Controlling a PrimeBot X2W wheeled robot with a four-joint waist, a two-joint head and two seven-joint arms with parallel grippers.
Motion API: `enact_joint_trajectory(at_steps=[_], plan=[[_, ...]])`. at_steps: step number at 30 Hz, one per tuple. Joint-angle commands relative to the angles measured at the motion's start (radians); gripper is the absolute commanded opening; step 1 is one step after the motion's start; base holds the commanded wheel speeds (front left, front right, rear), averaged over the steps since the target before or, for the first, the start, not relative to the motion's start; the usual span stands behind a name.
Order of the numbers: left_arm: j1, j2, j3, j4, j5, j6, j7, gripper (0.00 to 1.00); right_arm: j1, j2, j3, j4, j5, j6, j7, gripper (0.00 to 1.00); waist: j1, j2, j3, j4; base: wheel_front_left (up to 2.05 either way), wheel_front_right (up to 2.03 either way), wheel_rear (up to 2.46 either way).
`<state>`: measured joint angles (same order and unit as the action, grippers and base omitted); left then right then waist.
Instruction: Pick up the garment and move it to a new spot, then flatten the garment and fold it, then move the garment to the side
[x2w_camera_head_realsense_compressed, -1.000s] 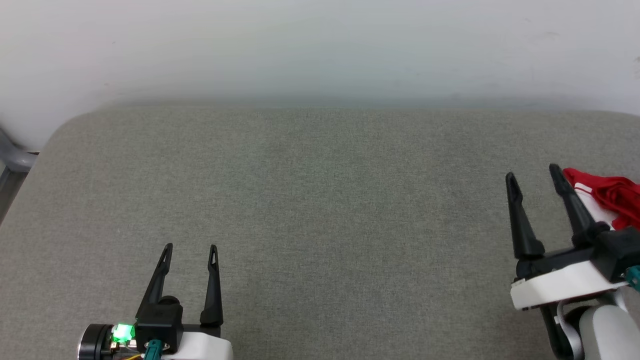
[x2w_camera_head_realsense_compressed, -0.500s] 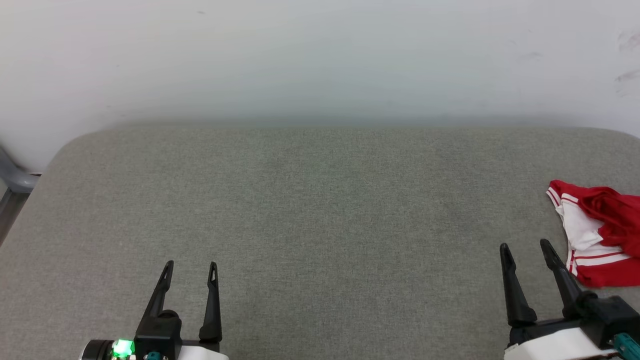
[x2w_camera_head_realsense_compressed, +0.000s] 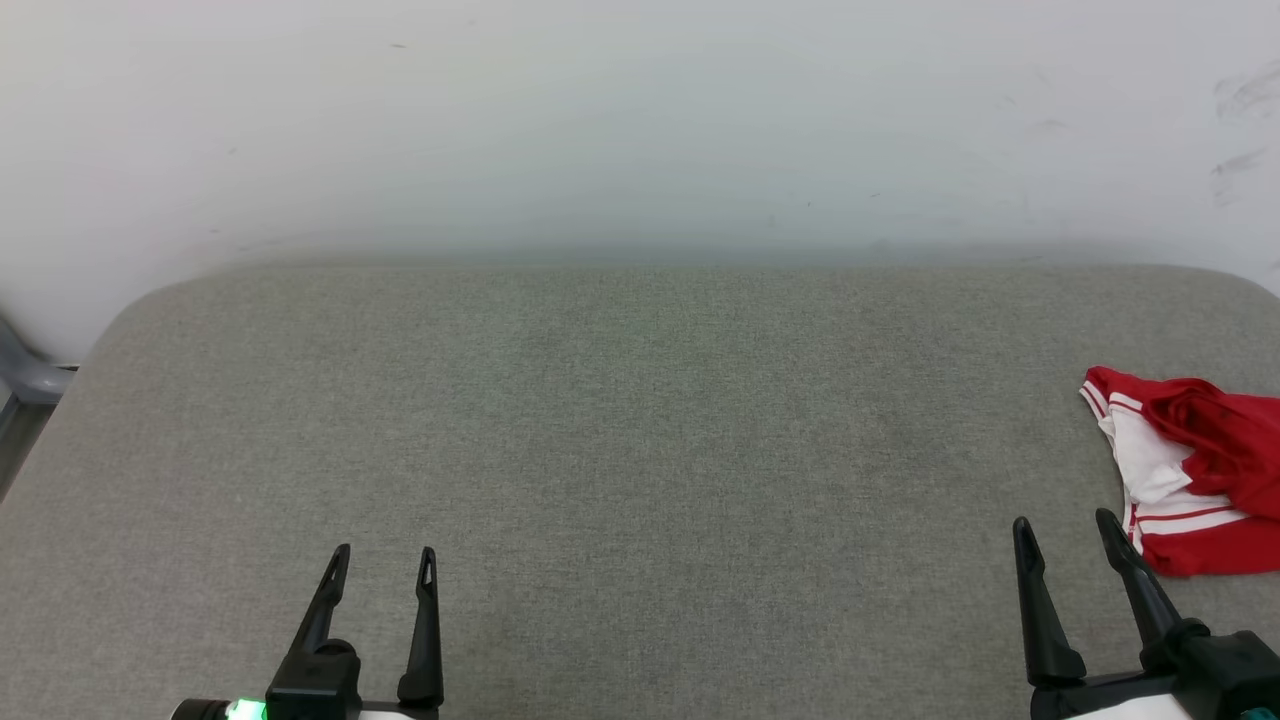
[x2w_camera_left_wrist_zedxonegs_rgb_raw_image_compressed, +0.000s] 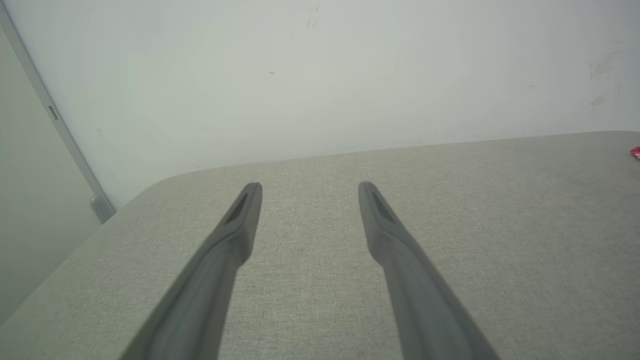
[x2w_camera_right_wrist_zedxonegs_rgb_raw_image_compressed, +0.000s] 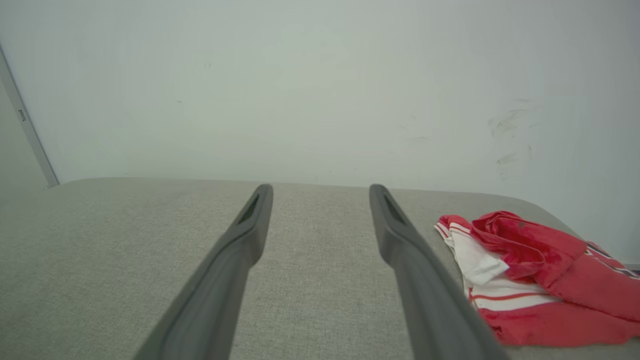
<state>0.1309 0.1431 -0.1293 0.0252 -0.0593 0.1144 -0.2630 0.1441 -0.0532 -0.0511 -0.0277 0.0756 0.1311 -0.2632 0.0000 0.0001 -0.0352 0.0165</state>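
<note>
While the garment (x2w_camera_head_realsense_compressed: 1210, 548) lies crumpled at the right edge of the grey fabric surface (x2w_camera_head_realsense_compressed: 640, 430), both grippers hover well above it, nothing held. Left gripper (x2w_camera_head_realsense_compressed: 385, 551): fingers apart over bare fabric. Right gripper (x2w_camera_head_realsense_compressed: 1062, 520): fingers apart too, just beside the garment.

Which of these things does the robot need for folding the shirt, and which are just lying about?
For the job: the crumpled red-and-white garment, lying at the right; the right gripper, open, near it; the left gripper, open, far from it.
Just there: the grey padded surface under it all; the pale wall; a grey frame at the left edge.
</note>
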Motion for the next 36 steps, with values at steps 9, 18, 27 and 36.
enact_joint_trajectory(at_steps=[9, 18, 27, 36], plan=[[-0.002, -0.010, 0.007, 0.013, -0.007, -0.018, -0.002, 1.00, 0.011, 0.005, 0.005, 0.013, 0.013, -0.001, -0.001, 1.00, 0.0000, -0.0001, -0.002, 0.003, 0.00, 0.00, 0.00], [0.007, -0.017, 0.010, 0.065, -0.096, -0.029, 0.017, 0.00, -0.008, -0.003, 0.008, 0.068, 0.101, 0.000, 0.016, 0.00, 0.0000, -0.0001, -0.001, 0.002, 0.00, 0.00, 0.00], [-0.026, -0.019, 0.030, 0.086, -0.286, -0.056, 0.055, 0.00, -0.042, -0.013, 0.012, 0.094, 0.292, 0.000, 0.051, 0.00, 0.0000, -0.0001, 0.002, 0.001, 0.00, 0.00, 0.00], [-0.056, -0.022, 0.049, 0.106, -0.455, -0.082, 0.089, 0.00, -0.070, -0.020, 0.013, 0.116, 0.460, 0.000, 0.084, 0.00, 0.0000, -0.0001, 0.005, -0.001, 0.00, 0.00, 0.00]])
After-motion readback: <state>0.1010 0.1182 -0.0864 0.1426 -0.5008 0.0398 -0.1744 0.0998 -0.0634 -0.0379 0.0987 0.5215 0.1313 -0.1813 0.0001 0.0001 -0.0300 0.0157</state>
